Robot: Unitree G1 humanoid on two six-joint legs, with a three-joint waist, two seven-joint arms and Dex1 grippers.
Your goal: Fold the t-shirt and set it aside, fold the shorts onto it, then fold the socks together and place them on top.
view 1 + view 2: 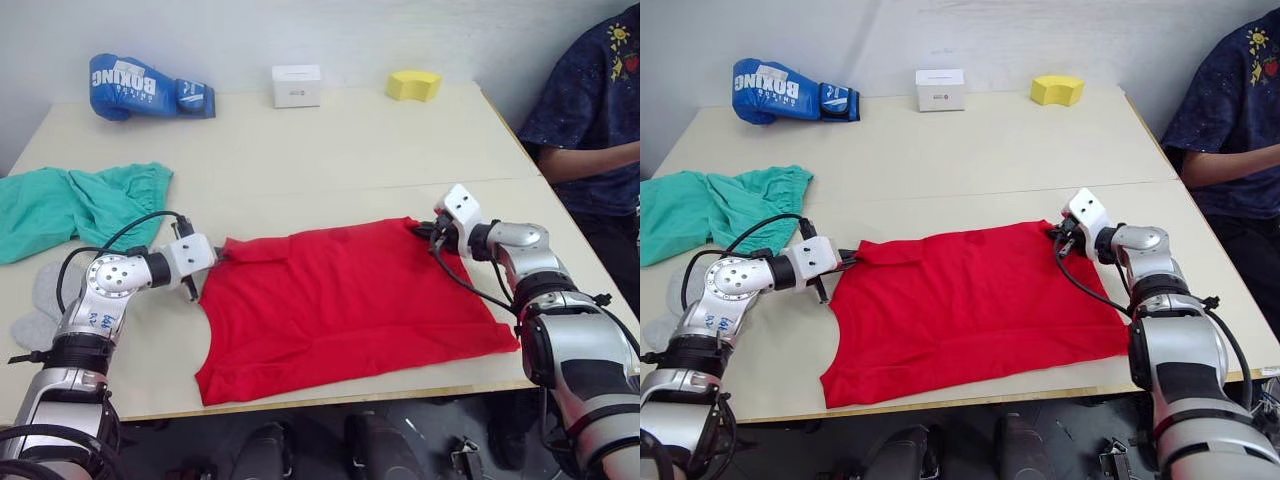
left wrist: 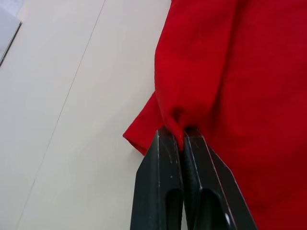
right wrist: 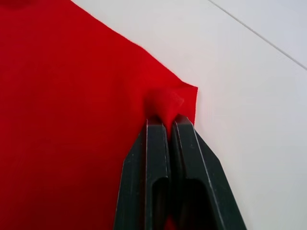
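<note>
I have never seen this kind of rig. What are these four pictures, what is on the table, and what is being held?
A two-armed humanoid robot is folding laundry. The two wide pictures come from its head, looking down over its arms; the two close-ups come from cameras on its wrists.

On the table lies a red t-shirt. The left gripper and right gripper each pinch a far corner of it. The teal shorts and grey socks wait to its left. At the back are a blue boxing glove, a white box and a yellow sponge. A person sits on the right.
</note>
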